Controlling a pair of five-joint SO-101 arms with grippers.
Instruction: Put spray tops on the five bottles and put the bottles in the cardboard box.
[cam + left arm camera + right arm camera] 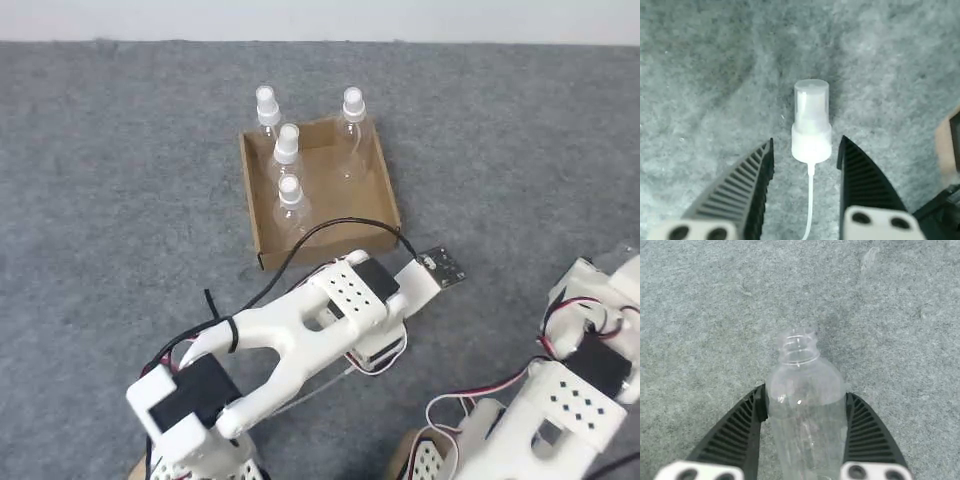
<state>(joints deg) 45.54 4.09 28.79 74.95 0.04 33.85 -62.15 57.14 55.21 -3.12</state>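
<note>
Here, spray top point(811, 130): lying on the grey carpet point(700, 75), between the left gripper's point(806, 141) spread fingers, which stand clear of it.
uncapped bottle point(802, 400): pinched by the right gripper point(805, 394).
cardboard box point(385, 190): holds four capped bottles point(288, 150).

The mottled grey felt tabletop point(120, 200) sets off a plain brown cardboard box point(345, 215), a clear plastic bottle point(805, 405), a frosted white spray top point(811, 125) and black ribbed fingers point(752, 185) on the left tool point(805, 144).
</note>
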